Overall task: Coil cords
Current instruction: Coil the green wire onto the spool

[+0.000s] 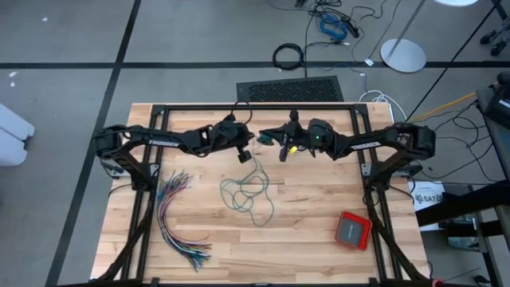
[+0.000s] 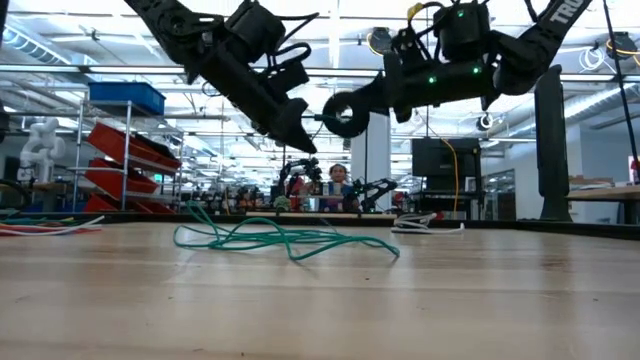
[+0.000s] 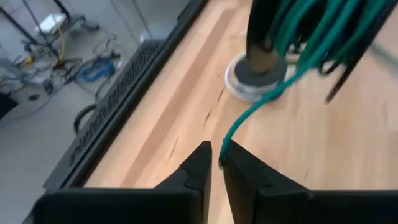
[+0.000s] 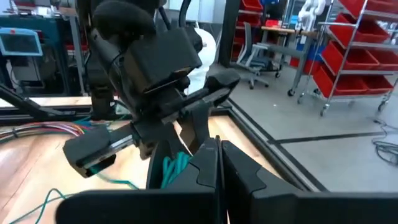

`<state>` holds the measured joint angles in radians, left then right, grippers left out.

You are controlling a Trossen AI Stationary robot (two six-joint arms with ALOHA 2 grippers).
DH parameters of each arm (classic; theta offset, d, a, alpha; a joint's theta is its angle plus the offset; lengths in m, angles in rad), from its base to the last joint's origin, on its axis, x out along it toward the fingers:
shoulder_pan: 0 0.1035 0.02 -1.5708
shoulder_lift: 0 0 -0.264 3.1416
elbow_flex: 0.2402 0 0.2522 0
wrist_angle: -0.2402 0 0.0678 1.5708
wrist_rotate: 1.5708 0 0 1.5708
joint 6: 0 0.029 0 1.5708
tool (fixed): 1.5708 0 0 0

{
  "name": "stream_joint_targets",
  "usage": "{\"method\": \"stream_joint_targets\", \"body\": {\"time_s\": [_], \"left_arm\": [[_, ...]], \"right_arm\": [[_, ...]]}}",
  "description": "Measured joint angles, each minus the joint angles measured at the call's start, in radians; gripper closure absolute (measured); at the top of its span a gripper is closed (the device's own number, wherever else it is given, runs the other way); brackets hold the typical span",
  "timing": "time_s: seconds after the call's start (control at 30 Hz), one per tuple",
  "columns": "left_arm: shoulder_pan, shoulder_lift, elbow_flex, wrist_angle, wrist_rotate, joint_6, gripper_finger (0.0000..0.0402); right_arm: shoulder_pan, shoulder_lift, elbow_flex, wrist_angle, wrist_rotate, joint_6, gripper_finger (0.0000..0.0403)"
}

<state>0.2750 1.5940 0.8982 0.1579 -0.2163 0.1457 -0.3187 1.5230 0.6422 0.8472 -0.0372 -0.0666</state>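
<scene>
The teal-green cord (image 1: 249, 191) lies in a loose tangle near the middle of the table (image 1: 319, 231), with one strand rising toward the two arms that meet above the table's far half. In the left wrist view a bunch of teal loops hangs ahead of the left gripper (image 3: 216, 163), and a single strand trails down to its tips; the jaws stand a narrow slit apart with the strand at the gap, so it looks pinched or only just let go, and I cannot tell which. The right gripper (image 4: 219, 155) faces the left one closely, its jaws clenched together; teal cord shows just beside them, but whether they clamp it is not clear. The black cord is not made out in these views. To wind well, the feeding strand should probably stay lightly taut so each new turn lies beside the last, and the slack on the table needs to run free without snagging its own loops. The bundle of many-coloured wires (image 1: 179, 219) and a red box (image 1: 352, 229) lie well apart from the work.
</scene>
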Motion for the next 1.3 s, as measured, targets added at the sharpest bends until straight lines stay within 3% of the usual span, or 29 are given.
{"method": "stream_joint_targets", "body": {"time_s": [0.27,0.53,0.93,1.3], "left_arm": [[0.013,0.0,-0.116,0.271,0.098,-0.009,0.0339],[0.012,0.006,-0.206,0.452,0.105,-0.09,0.0338],[-0.029,0.151,-0.269,0.698,0.111,-0.224,0.0338],[-0.055,0.233,-0.268,0.747,0.093,-0.272,0.0338]], "right_arm": [[0.0,-0.041,0.0,0.008,0.007,-0.021,0.0403],[-0.004,-0.048,0.0,0.035,0.038,-0.031,0.0403],[-0.016,-0.048,0.0,0.082,0.039,-0.034,0.0403],[-0.016,-0.048,0.0,0.084,0.038,-0.032,0.0403]]}}
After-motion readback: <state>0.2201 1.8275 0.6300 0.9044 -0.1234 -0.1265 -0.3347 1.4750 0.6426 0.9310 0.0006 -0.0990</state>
